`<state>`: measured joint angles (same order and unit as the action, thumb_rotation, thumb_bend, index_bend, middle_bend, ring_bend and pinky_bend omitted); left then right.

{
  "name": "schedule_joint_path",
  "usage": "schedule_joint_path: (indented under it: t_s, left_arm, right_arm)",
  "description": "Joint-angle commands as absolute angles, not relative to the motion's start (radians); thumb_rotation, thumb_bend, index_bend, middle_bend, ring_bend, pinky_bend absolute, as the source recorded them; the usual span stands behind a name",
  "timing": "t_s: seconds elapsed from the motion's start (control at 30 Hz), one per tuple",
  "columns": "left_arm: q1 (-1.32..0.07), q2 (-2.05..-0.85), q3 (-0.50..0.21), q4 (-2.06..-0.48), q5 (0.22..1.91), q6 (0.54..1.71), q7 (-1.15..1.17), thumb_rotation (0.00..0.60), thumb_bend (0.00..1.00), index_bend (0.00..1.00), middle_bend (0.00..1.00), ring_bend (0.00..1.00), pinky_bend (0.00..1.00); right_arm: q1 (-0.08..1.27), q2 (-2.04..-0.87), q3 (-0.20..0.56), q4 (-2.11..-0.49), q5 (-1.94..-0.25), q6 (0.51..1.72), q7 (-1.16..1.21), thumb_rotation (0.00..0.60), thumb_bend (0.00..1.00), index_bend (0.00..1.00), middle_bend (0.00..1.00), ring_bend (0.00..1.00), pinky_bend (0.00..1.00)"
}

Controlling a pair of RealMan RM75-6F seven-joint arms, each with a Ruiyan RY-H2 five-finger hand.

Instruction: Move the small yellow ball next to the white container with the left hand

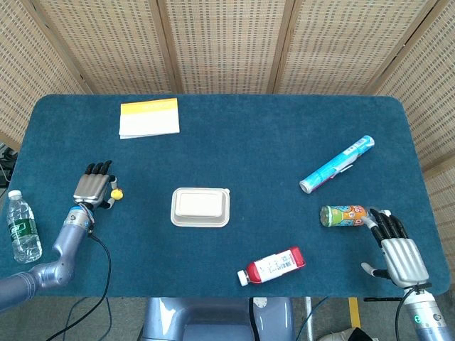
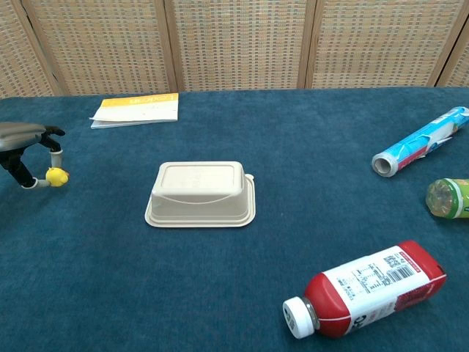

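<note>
The small yellow ball (image 2: 56,176) (image 1: 116,192) is pinched between the thumb and a finger of my left hand (image 2: 29,145) (image 1: 92,188) and hangs just above the cloth at the table's left side. The white container (image 1: 200,207) (image 2: 200,193) lies upside down in the middle of the table, well to the right of the ball. My right hand (image 1: 398,250) rests open on the table near the front right corner, holding nothing; only the head view shows it.
A yellow-and-white booklet (image 1: 148,117) lies at the back left. A water bottle (image 1: 21,226) lies at the left edge. On the right are a blue tube (image 1: 338,164), a colourful can (image 1: 343,215) and a red-and-white bottle (image 1: 276,266).
</note>
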<state>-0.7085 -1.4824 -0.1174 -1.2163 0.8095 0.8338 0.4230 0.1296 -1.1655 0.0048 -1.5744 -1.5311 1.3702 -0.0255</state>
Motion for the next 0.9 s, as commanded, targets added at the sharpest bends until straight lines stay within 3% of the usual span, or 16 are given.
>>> schedule_joint_path:
  t_s: [0.03,0.37,0.9]
  left_arm:
    - [-0.705,-1.465,-0.128,-1.259,0.834,0.855,0.408,0.600,0.39,0.57,0.00,0.00,0.00]
    - [-0.737,-1.489,-0.142,-1.387,0.829,0.890,0.468,0.600,0.39,0.56,0.00,0.00,0.00]
    - [-0.796,-1.549,-0.155,-1.444,0.701,0.933,0.594,0.600,0.39,0.56,0.00,0.00,0.00]
  right_arm:
    - [0.129,-1.165,0.005,-1.575,-1.531,1.371,-0.025,0.600,0.00,0.12,0.00,0.00,0.00]
    - [0.129,-1.155,0.007,-1.579,-1.528,1.372,-0.004,0.600,0.00,0.12,0.00,0.00,0.00]
    - [0.127,-1.133,0.011,-1.585,-1.530,1.380,0.046,0.600,0.00,0.12,0.00,0.00,0.00]
